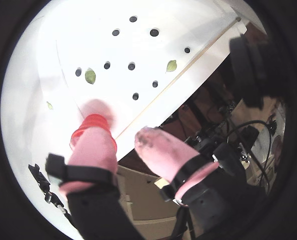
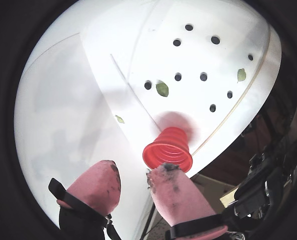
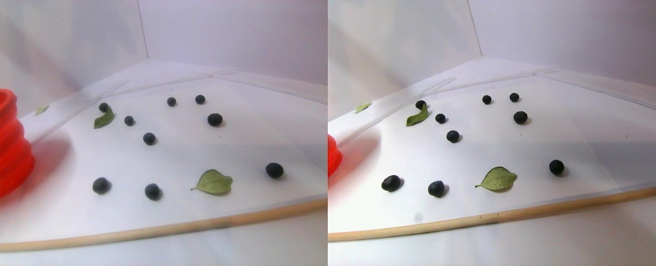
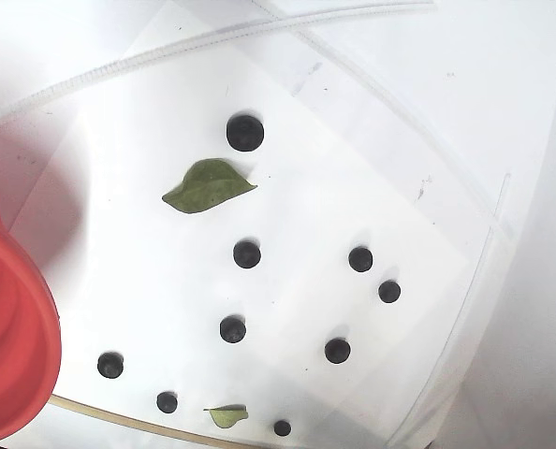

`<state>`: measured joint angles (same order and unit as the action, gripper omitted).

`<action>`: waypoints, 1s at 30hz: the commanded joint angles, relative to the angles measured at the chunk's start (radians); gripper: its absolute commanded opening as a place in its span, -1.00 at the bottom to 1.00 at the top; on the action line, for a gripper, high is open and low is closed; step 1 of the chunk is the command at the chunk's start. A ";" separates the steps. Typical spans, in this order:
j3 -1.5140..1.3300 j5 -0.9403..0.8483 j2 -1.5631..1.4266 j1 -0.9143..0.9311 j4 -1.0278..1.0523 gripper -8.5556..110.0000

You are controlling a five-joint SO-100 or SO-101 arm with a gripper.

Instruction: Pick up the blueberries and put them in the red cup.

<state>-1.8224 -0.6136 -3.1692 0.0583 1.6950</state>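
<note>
progress: none visible, cup interior partly seen, no berries in view there | claw [image 2: 133, 182]: parted wide, empty (pink pads smudged) | red cup [image 2: 168, 149]: just ahead of the tips | blueberries [image 2: 178, 77]: scattered on the counter [image 2: 63, 115] beyond it, all left to carry

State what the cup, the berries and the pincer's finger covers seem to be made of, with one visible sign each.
Cup: likely plastic, red-orange, smooth, with moulded ridged rings.
Berries: seemingly real fruit, matte blue-black skin, round, sizes vary a little; imitation cannot be ruled out.
Pincer finger covers: soft-looking pink material, perhaps rubber or silicone, dull finish, with dark smudges at the tips.
</note>
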 commanded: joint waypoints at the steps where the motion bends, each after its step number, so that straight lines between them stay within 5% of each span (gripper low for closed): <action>1: 0.029 -0.098 0.021 0.017 -0.015 -0.67; 30: -0.204 -0.618 0.153 0.112 -0.160 -0.67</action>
<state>-2.0494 -1.1980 -3.0081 0.1473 1.5493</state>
